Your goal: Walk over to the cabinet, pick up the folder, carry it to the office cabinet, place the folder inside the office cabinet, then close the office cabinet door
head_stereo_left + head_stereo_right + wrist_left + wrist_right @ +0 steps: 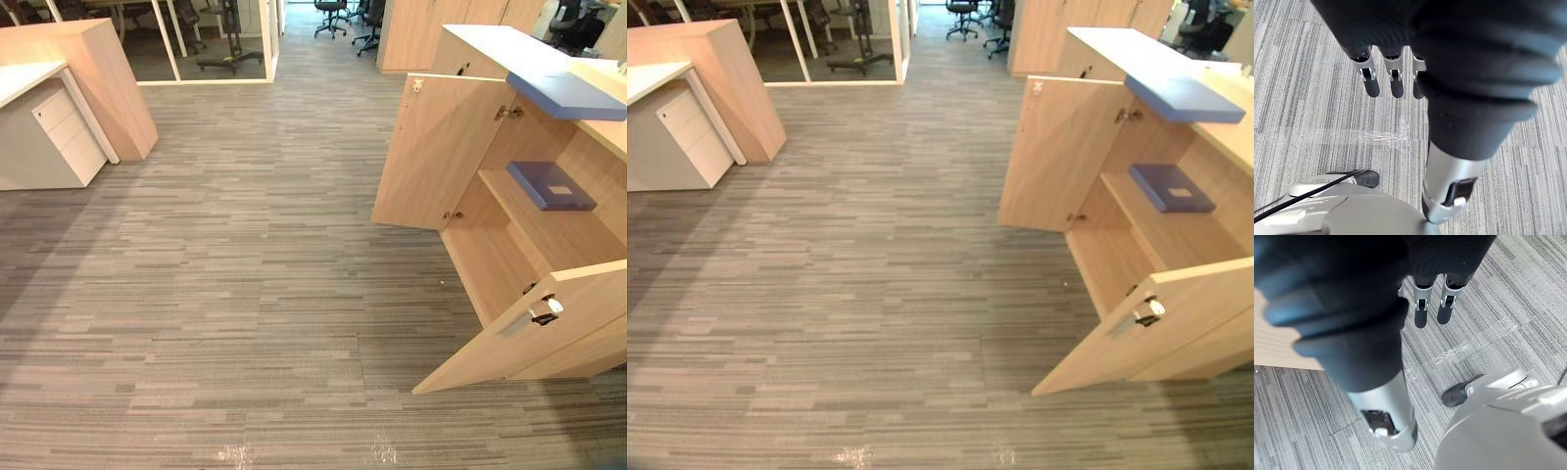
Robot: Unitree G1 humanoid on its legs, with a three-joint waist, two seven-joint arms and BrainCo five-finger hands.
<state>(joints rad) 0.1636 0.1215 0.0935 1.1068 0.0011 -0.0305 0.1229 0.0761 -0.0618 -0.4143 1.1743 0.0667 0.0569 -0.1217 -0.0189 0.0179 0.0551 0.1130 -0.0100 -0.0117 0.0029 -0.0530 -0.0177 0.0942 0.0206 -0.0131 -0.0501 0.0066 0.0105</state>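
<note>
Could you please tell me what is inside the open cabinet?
A blue folder lies flat on its shelf. The near door hides part of the space below.

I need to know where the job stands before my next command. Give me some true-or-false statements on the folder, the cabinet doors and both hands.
1. The blue folder lies on a shelf inside the office cabinet. True.
2. Both cabinet doors are shut. False: the far door and the near door both stand open.
3. The left hand grips the folder. False: its fingers hang straight over the carpet, holding nothing.
4. The right hand is empty. True.
</note>
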